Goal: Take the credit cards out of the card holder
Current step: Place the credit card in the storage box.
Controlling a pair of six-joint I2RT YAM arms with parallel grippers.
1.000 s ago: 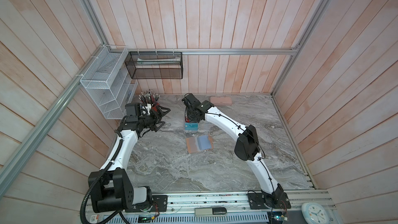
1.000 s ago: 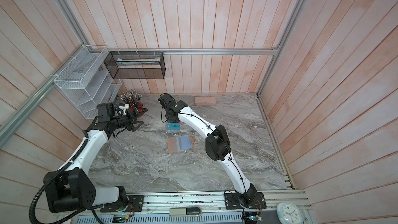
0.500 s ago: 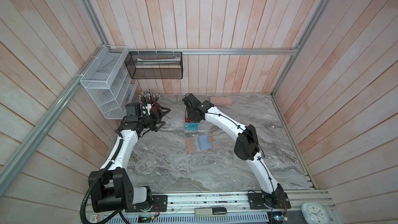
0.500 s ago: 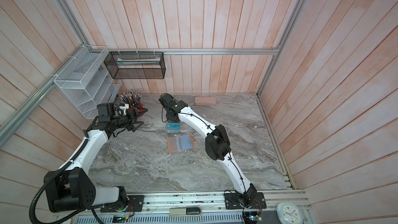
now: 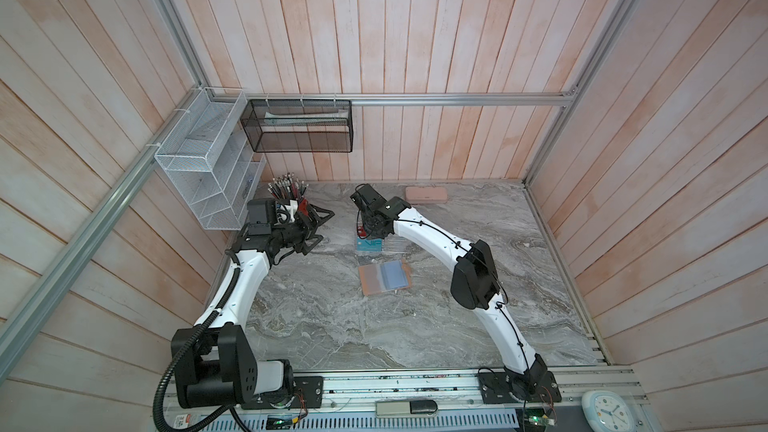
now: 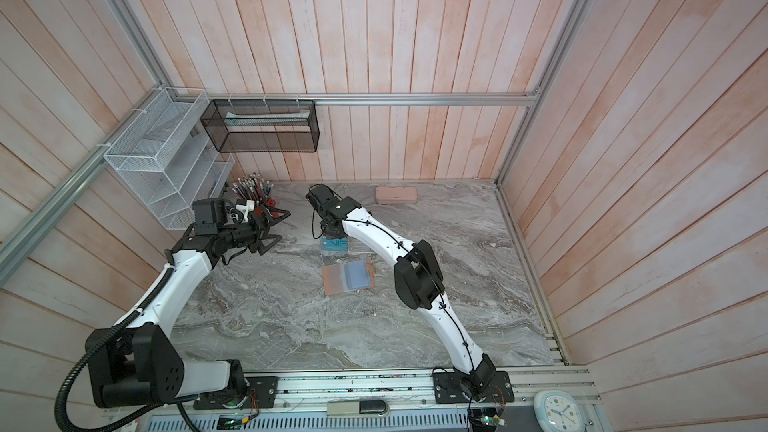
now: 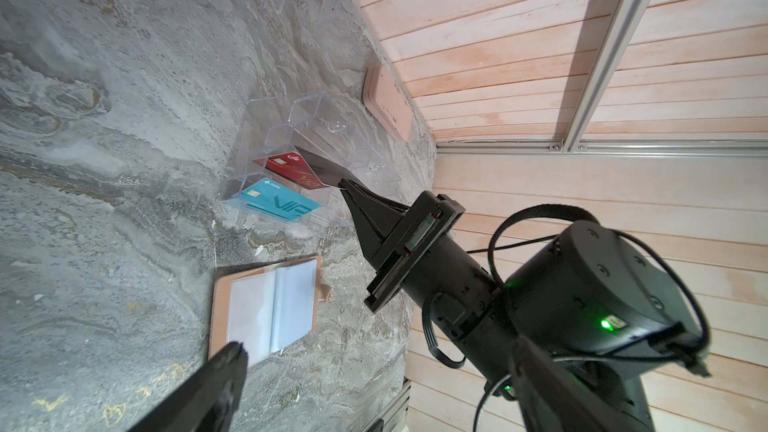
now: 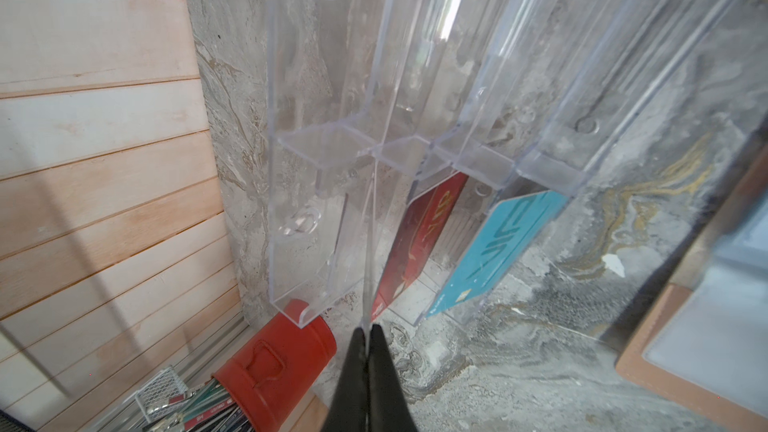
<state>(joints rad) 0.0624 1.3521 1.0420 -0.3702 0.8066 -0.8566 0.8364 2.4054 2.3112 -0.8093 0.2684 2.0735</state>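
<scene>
The tan-pink card holder [image 5: 384, 278] [image 6: 349, 278] [image 7: 266, 309] lies open and flat on the marble table, its pale sleeves facing up. Two credit cards stand in the clear acrylic rack [image 7: 299, 135] [image 8: 332, 118]: the teal one [image 7: 276, 203] [image 8: 490, 255] [image 5: 369, 245] in front and the red one [image 7: 291, 168] [image 8: 419, 243] behind it. My right gripper [image 7: 343, 182] [image 8: 365, 330] [image 5: 368, 228] is shut on the black card [image 7: 320, 164], whose far end reaches into the rack behind the red card. My left gripper [image 5: 326, 226] [image 6: 284, 226] [image 7: 376, 355] hangs open and empty, left of the rack.
A red pen cup [image 5: 291, 197] [image 8: 282, 363] stands at the back left beside my left wrist. A long pale pink case [image 5: 426, 194] [image 7: 386, 103] lies against the back wall. A white wire shelf [image 5: 208, 176] and a black mesh basket [image 5: 297, 126] hang on the walls.
</scene>
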